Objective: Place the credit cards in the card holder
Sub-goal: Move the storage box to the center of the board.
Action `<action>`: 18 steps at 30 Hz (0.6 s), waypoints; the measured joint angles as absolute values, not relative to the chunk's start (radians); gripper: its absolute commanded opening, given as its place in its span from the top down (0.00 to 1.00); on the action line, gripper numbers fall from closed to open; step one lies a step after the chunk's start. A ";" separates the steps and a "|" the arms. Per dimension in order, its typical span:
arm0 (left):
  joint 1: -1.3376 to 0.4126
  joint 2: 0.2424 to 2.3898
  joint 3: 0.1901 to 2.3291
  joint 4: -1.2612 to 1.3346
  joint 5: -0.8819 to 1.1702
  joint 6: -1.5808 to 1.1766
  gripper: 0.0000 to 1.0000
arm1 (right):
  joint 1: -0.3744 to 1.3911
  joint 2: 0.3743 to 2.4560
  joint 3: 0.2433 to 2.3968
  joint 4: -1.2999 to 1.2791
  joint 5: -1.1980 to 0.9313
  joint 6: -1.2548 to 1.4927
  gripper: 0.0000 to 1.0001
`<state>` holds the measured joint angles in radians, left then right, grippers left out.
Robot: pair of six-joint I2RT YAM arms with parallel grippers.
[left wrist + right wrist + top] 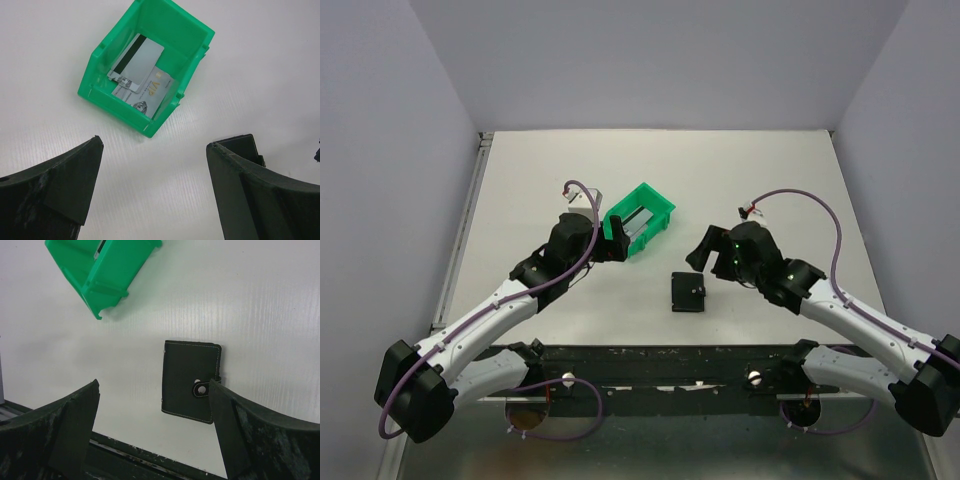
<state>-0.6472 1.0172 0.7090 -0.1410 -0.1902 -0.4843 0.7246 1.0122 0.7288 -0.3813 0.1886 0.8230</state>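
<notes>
Green bin walls hem in credit cards
Way in from above only; card holder lies apart, bare table all round

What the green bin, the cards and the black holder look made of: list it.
Green bin: likely moulded plastic, glossy, ribbed walls.
Credit cards: probably thin plastic, smooth; one has a dark stripe, another printed lettering.
Card holder: leather or imitation, unclear which; matte black, pale edge stitching, a metal-looking stud.

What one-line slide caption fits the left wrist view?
Open left gripper facing a green bin with cards inside, on a white table.
</notes>
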 measured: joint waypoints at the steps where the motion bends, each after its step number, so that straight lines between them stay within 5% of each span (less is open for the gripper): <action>1: -0.647 1.017 0.709 -0.141 -0.190 -0.484 0.01 | 0.725 1.011 0.729 -0.381 0.189 0.823 0.03; 18: -0.647 1.017 0.709 -0.141 -0.190 -0.484 0.01 | 0.725 1.007 0.716 -0.352 0.158 0.823 0.03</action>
<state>-0.6472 1.0172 0.7090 -0.1406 -0.1898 -0.4843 0.7246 1.0073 0.7158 -0.3523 0.1581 0.8230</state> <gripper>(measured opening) 0.992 0.967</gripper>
